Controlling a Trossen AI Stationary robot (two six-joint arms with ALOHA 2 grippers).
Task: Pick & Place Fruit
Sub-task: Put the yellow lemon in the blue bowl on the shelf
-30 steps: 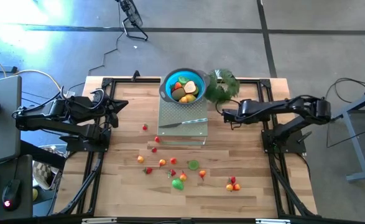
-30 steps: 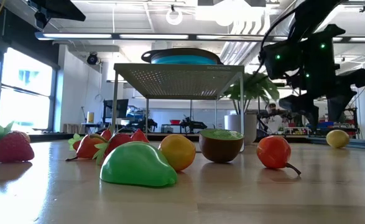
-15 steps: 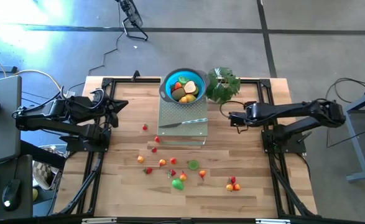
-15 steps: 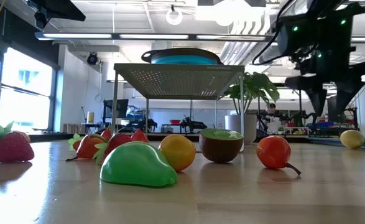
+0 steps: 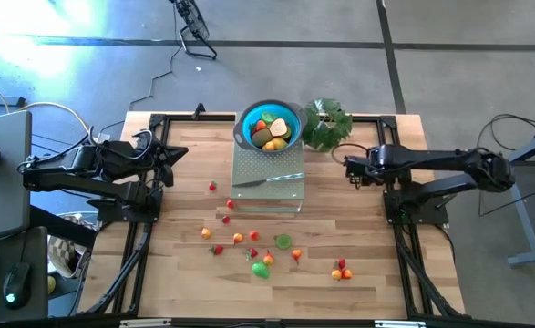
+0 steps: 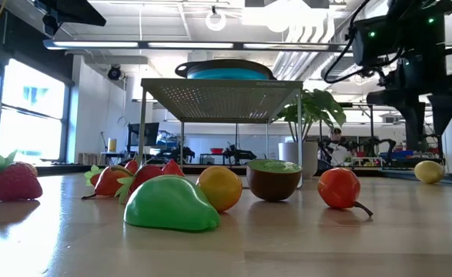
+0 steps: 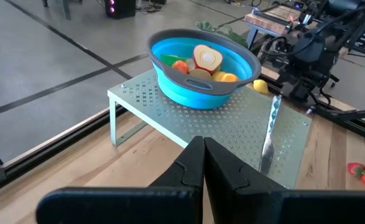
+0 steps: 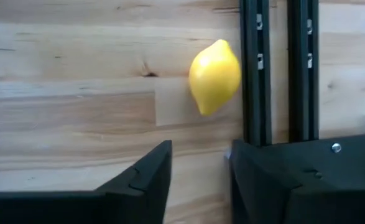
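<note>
A yellow lemon [image 8: 214,76] lies on its side on the wood beside a black rail [image 8: 257,68], right of the stand. My right gripper [image 8: 201,152] hangs above it, pointing steeply down, open with nothing between its fingers. In the low view the gripper [image 6: 424,127] is well clear of the lemon [image 6: 428,171]. The blue bowl [image 5: 269,125] holds several fruits and stands on a perforated metal stand [image 5: 267,193]. More small fruits [image 5: 260,253] lie scattered on the near half of the table. My left gripper [image 7: 203,163] is shut and waits at the left [image 5: 180,152].
A silver knife [image 5: 269,179] lies on the stand. A leafy green plant [image 5: 326,126] stands right of the bowl. Black frame rails [image 5: 404,246] run along both sides of the table. Bare wood lies between the stand and the scattered fruit.
My right gripper has risen and drawn back toward the table's right edge, tipping more steeply downward. The lemon has rolled a little on the table and lies below the gripper.
</note>
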